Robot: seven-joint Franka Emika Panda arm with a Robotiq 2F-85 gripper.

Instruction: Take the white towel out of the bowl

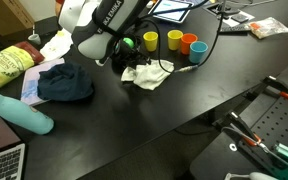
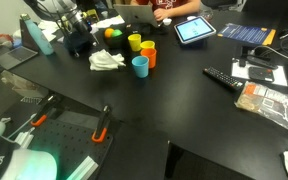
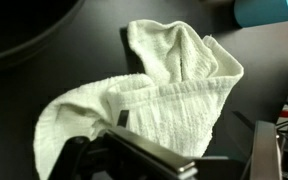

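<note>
The crumpled white cloth towel (image 3: 154, 85) lies on the black tabletop (image 1: 184, 100) below the wide-open gripper (image 3: 174, 152). The towel is not yet grasped; next, move down and grip it.

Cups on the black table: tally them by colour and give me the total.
Yellow cups: 2
Orange cup: 1
Blue cup: 1
Total: 4
</note>
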